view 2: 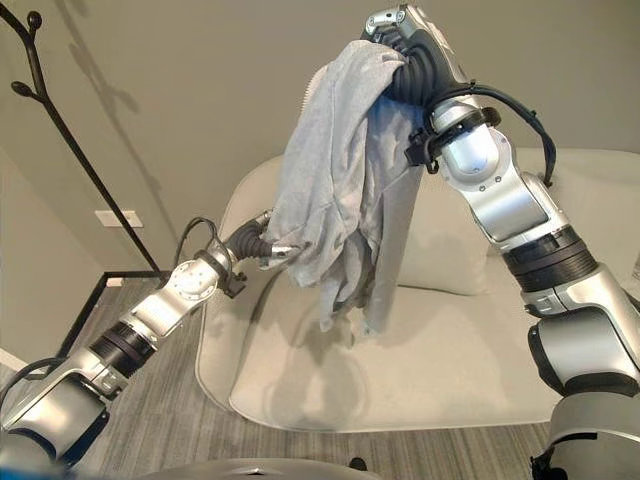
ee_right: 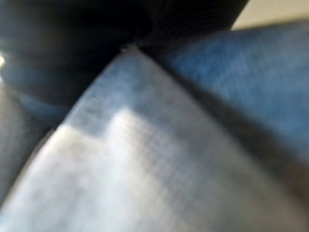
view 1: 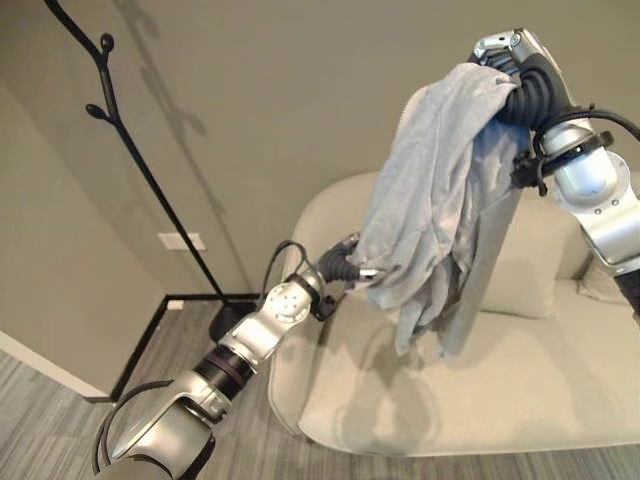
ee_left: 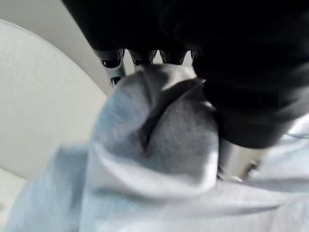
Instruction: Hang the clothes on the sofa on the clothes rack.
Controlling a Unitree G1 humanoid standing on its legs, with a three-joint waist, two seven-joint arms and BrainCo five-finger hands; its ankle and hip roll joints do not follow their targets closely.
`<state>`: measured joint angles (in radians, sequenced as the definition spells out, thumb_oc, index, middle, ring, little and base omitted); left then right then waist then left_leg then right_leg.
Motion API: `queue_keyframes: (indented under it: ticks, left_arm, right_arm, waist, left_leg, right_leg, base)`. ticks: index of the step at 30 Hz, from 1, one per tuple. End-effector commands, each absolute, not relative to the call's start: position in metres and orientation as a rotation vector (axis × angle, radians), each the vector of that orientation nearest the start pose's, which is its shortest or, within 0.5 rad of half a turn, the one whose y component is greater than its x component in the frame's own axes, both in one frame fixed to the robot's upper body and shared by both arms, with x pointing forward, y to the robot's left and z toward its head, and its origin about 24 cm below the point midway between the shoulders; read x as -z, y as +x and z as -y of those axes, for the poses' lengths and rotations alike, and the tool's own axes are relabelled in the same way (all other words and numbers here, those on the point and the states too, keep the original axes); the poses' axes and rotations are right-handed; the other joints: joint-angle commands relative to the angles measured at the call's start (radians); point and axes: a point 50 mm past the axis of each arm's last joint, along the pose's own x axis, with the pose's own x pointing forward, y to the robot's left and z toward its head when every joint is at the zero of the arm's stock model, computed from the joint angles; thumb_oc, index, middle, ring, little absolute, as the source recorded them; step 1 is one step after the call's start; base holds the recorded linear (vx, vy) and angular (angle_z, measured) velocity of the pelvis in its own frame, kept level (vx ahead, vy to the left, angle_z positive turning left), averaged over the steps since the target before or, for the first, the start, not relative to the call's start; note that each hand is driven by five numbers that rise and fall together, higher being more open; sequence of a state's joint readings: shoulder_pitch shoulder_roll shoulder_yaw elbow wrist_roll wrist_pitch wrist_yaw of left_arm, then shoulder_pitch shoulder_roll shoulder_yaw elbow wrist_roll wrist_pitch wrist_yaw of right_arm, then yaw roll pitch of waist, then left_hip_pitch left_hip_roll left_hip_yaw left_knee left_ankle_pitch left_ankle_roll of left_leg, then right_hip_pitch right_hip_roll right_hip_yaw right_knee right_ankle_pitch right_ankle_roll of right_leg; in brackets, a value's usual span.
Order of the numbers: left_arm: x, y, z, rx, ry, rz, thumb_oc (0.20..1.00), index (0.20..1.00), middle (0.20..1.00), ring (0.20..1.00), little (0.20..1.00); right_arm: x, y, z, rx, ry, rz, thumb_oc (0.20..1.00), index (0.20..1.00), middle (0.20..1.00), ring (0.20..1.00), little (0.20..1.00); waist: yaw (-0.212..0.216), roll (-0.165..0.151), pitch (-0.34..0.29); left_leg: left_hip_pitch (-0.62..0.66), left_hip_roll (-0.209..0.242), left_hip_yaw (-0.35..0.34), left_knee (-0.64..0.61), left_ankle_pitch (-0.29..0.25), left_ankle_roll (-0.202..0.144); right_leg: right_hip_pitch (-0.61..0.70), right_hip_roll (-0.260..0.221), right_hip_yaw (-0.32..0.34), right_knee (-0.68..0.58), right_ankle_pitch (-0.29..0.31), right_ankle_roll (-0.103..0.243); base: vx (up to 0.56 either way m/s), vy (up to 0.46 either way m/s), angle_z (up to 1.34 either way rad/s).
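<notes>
Right hand [view 2: 400, 45] was raised high above the sofa [view 2: 480, 350], clenched on the top of the grey garment [view 2: 340, 180], which hung long-axis vertical, clear of the seat. Left hand [view 2: 262, 245] was closing on its lower edge, above the sofa arm. Clothes rack [view 1: 150, 180] stood just off the sofa's left end, nearer the left hand.

Domestic living-room corner. Furnishings: cream upholstered sofa [view 1: 520, 380] with a matching loose cushion [view 2: 440, 245], set against a plain beige wall [view 1: 300, 90]; black metal clothes rack [view 1: 150, 170] with knobbed branch hooks beside it. Fittings: grey wood-grain floor [view 1: 50, 420], dark skirting [view 1: 140, 345], white wall socket plate [view 1: 181, 241].
</notes>
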<state>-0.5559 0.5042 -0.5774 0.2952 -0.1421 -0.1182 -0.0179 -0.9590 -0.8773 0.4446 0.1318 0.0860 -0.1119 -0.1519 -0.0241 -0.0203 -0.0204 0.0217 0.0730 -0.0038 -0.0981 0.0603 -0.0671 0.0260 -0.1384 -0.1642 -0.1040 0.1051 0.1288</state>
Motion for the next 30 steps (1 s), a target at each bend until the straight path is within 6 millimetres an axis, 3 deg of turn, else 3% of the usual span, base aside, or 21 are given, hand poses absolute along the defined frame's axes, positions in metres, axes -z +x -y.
queue_keyframes:
  ticks: [1, 10, 16, 18, 26, 30]
  left_arm:
    - [-0.138, 0.343, -0.118, 0.440, 0.639, 0.343, 0.200, 0.200, 0.200, 0.200, 0.200]
    - [-0.170, 0.353, -0.136, 0.320, 0.750, 0.445, 0.200, 0.200, 0.200, 0.200, 0.200]
    - [-0.213, 0.359, -0.155, 0.189, 0.871, 0.565, 0.200, 0.200, 0.200, 0.200, 0.200]
    - [-0.238, 0.360, -0.163, 0.125, 0.935, 0.632, 0.200, 0.200, 0.200, 0.200, 0.200]
    - [-0.293, 0.357, -0.188, -0.082, 1.111, 0.764, 0.200, 0.200, 0.200, 0.200, 0.200]
    - [-0.304, 0.353, -0.188, -0.113, 1.108, 0.808, 0.200, 0.200, 0.200, 0.200, 0.200]
  right_arm:
    - [-0.348, 0.323, 0.168, -0.017, -0.834, 0.968, 0.200, 0.200, 0.200, 0.200, 0.200]
    - [-0.341, 0.325, 0.170, -0.017, -0.835, 0.947, 0.200, 0.200, 0.200, 0.200, 0.200]
    - [-0.331, 0.327, 0.172, -0.032, -0.836, 0.914, 0.200, 0.200, 0.200, 0.200, 0.200]
    - [-0.329, 0.327, 0.174, -0.029, -0.827, 0.909, 0.200, 0.200, 0.200, 0.200, 0.200]
    - [-0.324, 0.324, 0.179, -0.029, -0.826, 0.896, 0.200, 0.200, 0.200, 0.200, 0.200]
    - [-0.320, 0.325, 0.183, -0.028, -0.827, 0.877, 0.200, 0.200, 0.200, 0.200, 0.200]
  waist:
    - [0.032, -0.042, -0.028]
    - [0.039, -0.037, -0.027]
    - [0.046, -0.029, -0.032]
    - [0.048, -0.026, -0.032]
    - [0.047, -0.013, -0.034]
    - [0.045, -0.009, -0.038]
  left_leg:
    - [0.039, 0.033, 0.019, 0.011, -0.083, -0.034]
    - [0.039, 0.032, 0.014, 0.011, -0.084, -0.035]
    - [0.043, 0.035, 0.010, 0.011, -0.085, -0.036]
    - [0.044, 0.035, 0.010, 0.011, -0.084, -0.037]
    - [0.047, 0.039, 0.011, 0.011, -0.082, -0.038]
    - [0.048, 0.044, 0.010, 0.011, -0.082, -0.040]
  right_leg:
    - [0.037, -0.058, -0.023, 0.018, -0.045, 0.062]
    - [0.042, -0.059, -0.031, 0.019, -0.048, 0.063]
    - [0.046, -0.060, -0.036, 0.020, -0.051, 0.065]
    - [0.049, -0.059, -0.038, 0.020, -0.052, 0.066]
    - [0.047, -0.056, -0.036, 0.021, -0.054, 0.068]
    - [0.048, -0.052, -0.037, 0.020, -0.057, 0.066]
  base:
    - [0.02, 0.002, 0.06]
    - [0.01, 0.000, 0.02]
    - [0.01, -0.004, 0.03]
    - [0.00, 0.000, 0.00]
    - [0.00, 0.000, 0.00]
    - [0.00, 0.000, 0.00]
